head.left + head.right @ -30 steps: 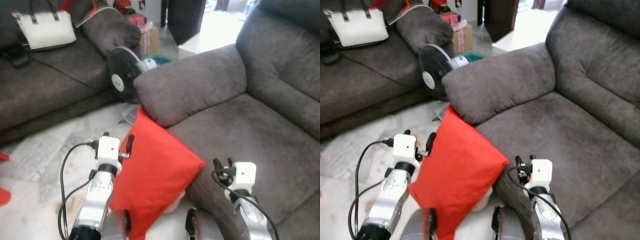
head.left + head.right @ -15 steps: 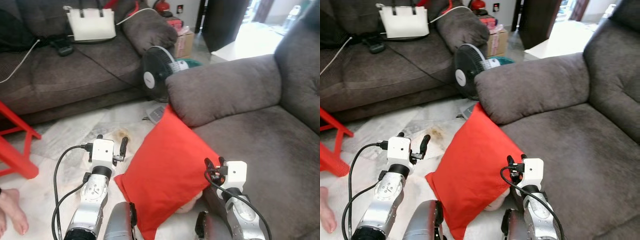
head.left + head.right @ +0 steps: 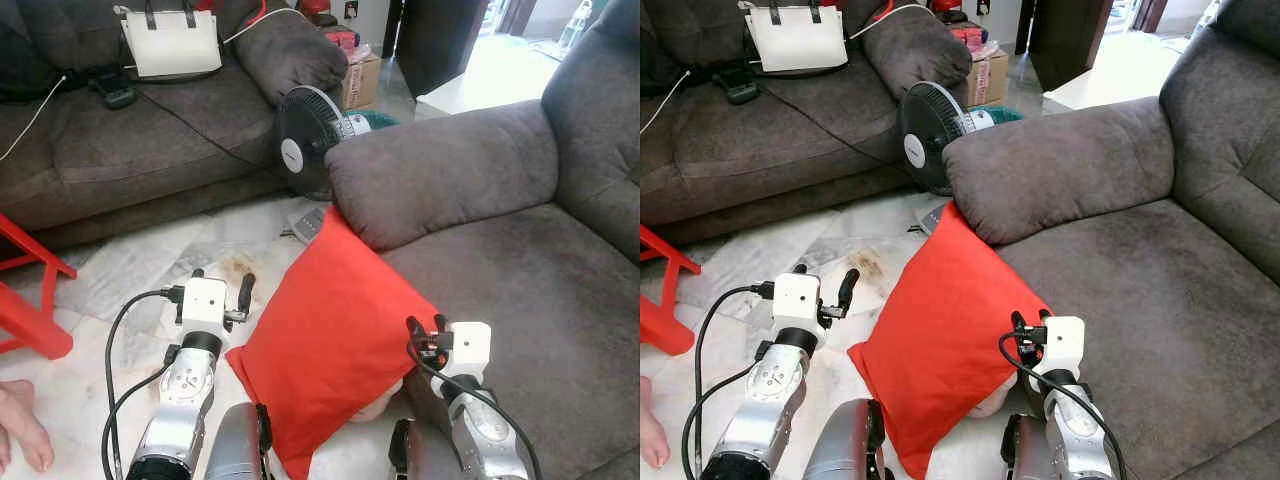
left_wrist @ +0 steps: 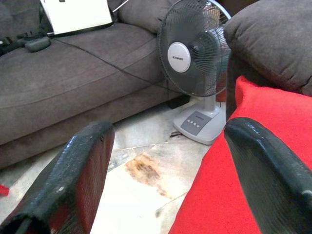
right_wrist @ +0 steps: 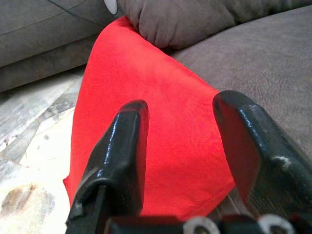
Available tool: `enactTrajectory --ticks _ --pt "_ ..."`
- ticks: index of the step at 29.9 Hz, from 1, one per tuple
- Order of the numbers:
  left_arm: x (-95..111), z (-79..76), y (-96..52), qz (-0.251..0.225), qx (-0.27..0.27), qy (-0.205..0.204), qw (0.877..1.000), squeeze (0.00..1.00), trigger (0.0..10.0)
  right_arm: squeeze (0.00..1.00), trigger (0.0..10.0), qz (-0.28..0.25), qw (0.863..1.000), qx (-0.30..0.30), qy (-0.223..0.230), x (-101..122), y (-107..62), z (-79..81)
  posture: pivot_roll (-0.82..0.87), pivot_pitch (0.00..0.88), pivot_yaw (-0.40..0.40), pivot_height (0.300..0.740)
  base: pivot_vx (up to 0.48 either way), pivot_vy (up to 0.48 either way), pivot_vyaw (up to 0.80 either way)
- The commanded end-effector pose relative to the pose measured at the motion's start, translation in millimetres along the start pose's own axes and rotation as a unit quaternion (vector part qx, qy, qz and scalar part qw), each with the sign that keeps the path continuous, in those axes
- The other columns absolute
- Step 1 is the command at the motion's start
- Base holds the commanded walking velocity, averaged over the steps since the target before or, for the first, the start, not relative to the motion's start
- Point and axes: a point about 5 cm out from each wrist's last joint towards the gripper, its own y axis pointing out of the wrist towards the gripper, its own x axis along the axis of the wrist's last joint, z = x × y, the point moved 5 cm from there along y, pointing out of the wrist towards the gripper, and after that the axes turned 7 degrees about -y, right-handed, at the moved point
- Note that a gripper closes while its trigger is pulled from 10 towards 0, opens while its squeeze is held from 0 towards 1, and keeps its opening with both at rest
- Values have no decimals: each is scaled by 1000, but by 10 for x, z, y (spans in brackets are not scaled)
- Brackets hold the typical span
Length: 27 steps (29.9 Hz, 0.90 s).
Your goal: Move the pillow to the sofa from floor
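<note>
So the red pillow (image 3: 335, 335) is leaning on the sofa (image 3: 520, 250) front under the armrest, bottom corner on the floor. A fan (image 3: 305, 140) stands right behind it. My left gripper (image 4: 165, 170) and right gripper (image 5: 180, 141) are both spread wide, holding nothing. The left wrist view catches a brown floor stain (image 4: 146, 170).

You see a matt red cloth pillow (image 3: 335, 340) leaning on the sofa (image 3: 500, 210), whose grey fabric looks napped and soft. The floor (image 3: 130, 270) shows polished marble-like tiles, and the fan (image 4: 192, 46) has a thin wire grille on a smooth plastic base.
</note>
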Motion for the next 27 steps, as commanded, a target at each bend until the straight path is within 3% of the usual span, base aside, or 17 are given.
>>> enactTrajectory --ticks 1,4,11,18,27 --pt "-22 12 -7 4 1 2 1000 0 10000 0 10000 5 1000 -6 10 -28 -8 -31 143 82 -23 594 285 0 0" --pt "-22 13 -10 3 1 2 1000 0 10000 0 10000 8 1000 0 -3 -40 -7 -27 144 82 -24 594 285 0 0" --pt "-23 15 -12 4 3 3 1000 0 10000 0 10000 16 1000 4 1 -87 -3 -15 145 82 -24 594 286 0 800" --pt "-32 8 -10 6 3 4 1000 0 10000 0 10000 43 999 -1 10 -210 -14 -80 144 83 -25 594 287 0 0" --pt "14 -32 -4 -1 -12 3 1000 0 10000 0 10000 66 998 -13 19 -290 1 -98 147 83 -27 594 0 0 0"
